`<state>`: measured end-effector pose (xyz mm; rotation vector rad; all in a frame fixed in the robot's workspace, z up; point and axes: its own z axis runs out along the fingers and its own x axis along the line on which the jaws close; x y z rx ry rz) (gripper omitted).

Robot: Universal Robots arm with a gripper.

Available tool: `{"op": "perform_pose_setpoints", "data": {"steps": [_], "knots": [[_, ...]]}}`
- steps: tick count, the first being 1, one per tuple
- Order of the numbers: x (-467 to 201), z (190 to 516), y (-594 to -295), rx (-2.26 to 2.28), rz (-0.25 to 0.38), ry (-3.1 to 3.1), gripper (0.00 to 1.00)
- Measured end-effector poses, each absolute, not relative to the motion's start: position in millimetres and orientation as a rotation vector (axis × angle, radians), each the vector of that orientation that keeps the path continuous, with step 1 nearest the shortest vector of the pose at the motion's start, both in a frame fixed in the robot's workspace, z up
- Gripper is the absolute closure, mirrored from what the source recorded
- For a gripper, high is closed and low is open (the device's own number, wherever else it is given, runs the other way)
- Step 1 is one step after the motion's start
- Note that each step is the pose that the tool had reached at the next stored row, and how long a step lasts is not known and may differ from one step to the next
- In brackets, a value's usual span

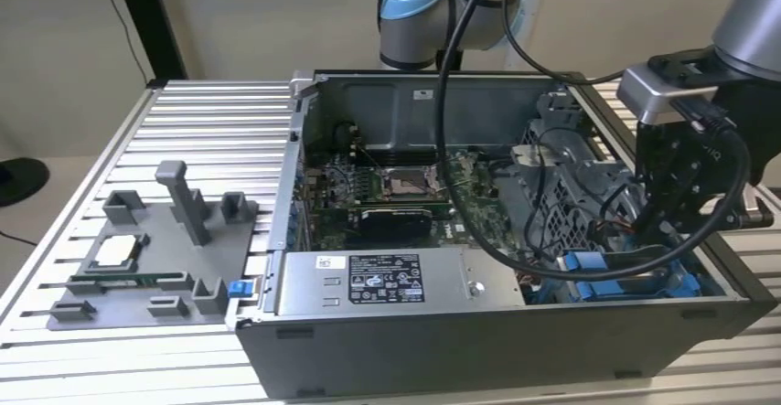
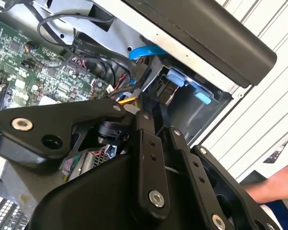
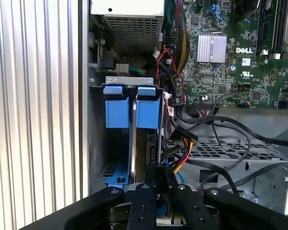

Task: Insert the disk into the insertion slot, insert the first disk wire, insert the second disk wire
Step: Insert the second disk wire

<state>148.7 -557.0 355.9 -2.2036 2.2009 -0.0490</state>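
We see one arm [image 1: 747, 21] reaching down into the near corner of one open computer case [image 1: 488, 341], on the exterior view's right, and its gripper [image 3: 157, 178] is sunk among the cables there. The gripper is pressed together, but we cannot tell whether it pinches anything. Room is tight at that corner. The case wall stands on one side and the perforated cage [image 3: 221, 151] on the other, and a bundle of yellow, red and black wires [image 3: 183, 146] crosses just beside the gripper. The insertion slot [image 3: 97, 120] lies hard against the case's outer wall, with two blue tabs [image 3: 116, 108] side by side at its mouth. The blue frame low in that corner [image 1: 616, 288] looks to us like the carrier of the disk, seated in the slot, though its silver body does not show clearly. One blue flat cable [image 2: 144, 50] hangs near the case edge. One labelled power-supply box [image 1: 390, 282] fills the case's front on the other side, with the motherboard [image 3: 221, 72] behind it. The ribbed worktop [image 1: 219, 122] lies bare around the case, except for one grey fixture tray [image 1: 183, 272] on the exterior view's left. One hand of a person [image 2: 278, 184] rests beyond the case's outer edge.
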Motion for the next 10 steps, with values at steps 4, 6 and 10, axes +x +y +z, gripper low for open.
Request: {"op": "perform_pose_setpoints", "data": {"steps": [4,6,10], "knots": [[152.4,354.3,-557.5,-2.207,-0.035,2.210,1.00],[153.9,352.6,-557.7,-2.208,-0.029,2.215,1.00],[157.2,346.2,-558.7,-2.205,-0.025,2.222,1.00]]}}
